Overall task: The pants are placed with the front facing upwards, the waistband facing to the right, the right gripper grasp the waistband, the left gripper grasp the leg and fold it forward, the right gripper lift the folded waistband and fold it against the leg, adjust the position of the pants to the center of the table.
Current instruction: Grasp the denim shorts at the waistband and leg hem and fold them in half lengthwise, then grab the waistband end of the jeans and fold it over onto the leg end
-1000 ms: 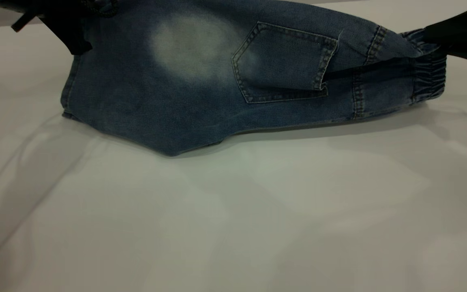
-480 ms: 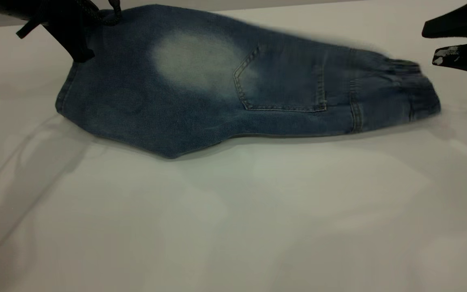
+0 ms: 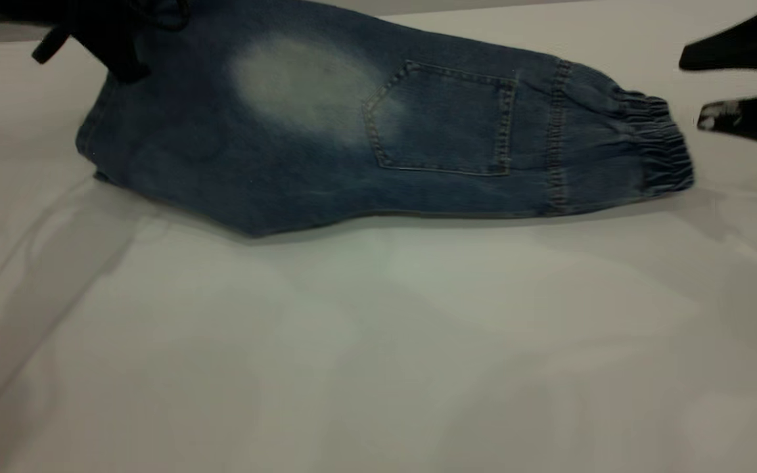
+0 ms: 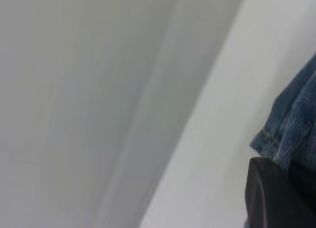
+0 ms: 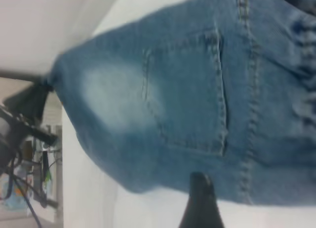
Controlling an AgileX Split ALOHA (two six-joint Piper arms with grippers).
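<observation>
While the pants (image 3: 352, 131) lie folded lengthwise along the far edge of the counter (image 3: 378, 341), a stitched patch pocket (image 3: 441, 118) and a pale faded oval face up on the soft blue denim. The puckered elastic waistband (image 3: 658, 144) points toward the counter's right edge. Just beyond it, apart from the cloth, the right end effector (image 3: 713, 89) hangs with its tapered black fingers spread. At the far left corner, the left end effector (image 3: 112, 52) pinches the leg hem, which rises off the smooth pale counter.
</observation>
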